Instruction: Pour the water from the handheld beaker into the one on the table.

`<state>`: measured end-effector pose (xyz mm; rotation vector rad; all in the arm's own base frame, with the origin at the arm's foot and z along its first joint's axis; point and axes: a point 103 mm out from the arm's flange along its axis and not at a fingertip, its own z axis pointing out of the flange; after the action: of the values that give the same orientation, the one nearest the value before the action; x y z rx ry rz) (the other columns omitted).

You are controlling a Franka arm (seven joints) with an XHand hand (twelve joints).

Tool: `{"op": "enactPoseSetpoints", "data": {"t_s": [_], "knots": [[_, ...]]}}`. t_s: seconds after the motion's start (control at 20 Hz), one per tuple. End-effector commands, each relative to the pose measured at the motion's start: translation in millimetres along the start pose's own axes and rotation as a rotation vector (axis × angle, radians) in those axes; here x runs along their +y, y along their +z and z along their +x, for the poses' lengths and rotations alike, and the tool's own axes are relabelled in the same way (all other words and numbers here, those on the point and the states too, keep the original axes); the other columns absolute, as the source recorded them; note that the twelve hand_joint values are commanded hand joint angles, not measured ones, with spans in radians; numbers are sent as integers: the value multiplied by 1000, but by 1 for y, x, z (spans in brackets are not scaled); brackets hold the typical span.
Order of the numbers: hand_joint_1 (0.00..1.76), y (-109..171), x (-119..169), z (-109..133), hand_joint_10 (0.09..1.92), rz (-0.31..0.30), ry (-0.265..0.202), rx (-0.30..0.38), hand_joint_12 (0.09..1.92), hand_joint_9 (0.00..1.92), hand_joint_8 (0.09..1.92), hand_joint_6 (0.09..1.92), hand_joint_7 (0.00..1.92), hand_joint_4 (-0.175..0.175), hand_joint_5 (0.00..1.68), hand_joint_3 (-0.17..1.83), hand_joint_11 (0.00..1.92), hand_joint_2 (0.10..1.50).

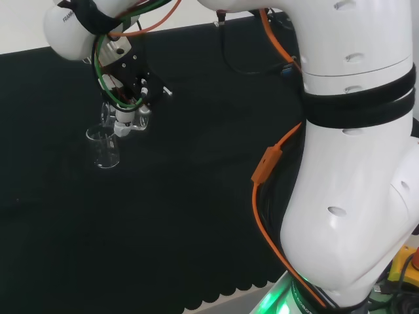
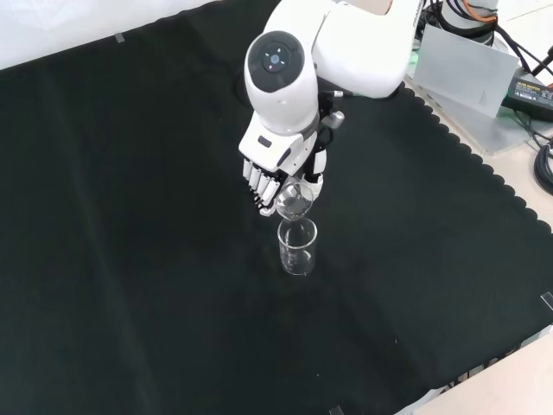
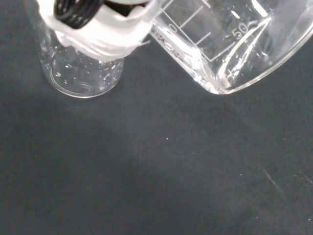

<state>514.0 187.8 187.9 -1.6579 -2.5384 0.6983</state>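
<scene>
A clear glass beaker (image 2: 297, 249) stands upright on the black cloth; the head view has this standing beaker (image 1: 103, 149) at the left. Just above it the hand (image 2: 275, 169) is shut on a second clear beaker (image 2: 294, 201), tilted with its mouth over the standing one. In the head view the hand (image 1: 131, 85) holds that tilted beaker (image 1: 128, 118) just above and to the right of the standing beaker. The wrist view brings the held beaker (image 3: 230, 44) close and tilted, with the standing beaker (image 3: 80, 68) behind a white finger (image 3: 105, 36). I cannot make out water in either.
The arm's white links (image 1: 353, 157) take up the right of the head view, with an orange cable (image 1: 268, 163) along them. Beyond the cloth's scalloped edge (image 2: 484, 164) in the front view lie a grey plate (image 2: 467, 65) and a black power brick (image 2: 529, 82).
</scene>
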Motion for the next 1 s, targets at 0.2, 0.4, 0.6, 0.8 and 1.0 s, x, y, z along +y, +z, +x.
{"op": "enactPoseSetpoints", "data": {"t_s": [0.2,0.4,0.6,0.8,1.0], "knots": [[1273,-5,-1,2,1141,41,7,-74,1006,1390,981,991,1068,-175,1013,-175,1065,1162],[1273,-6,-1,2,1141,66,6,-85,1007,1390,981,991,1068,-175,1013,-175,1064,1162],[1273,-6,-1,3,1141,96,10,-104,1009,1390,981,992,1068,-175,1013,-175,1064,1162],[1273,-8,-1,2,1141,115,18,-123,1010,1390,982,992,1067,-175,1013,-175,1064,1162],[1273,-11,-2,3,1140,123,21,-138,1011,1391,982,992,1067,-175,1013,-175,1064,1162]]}}
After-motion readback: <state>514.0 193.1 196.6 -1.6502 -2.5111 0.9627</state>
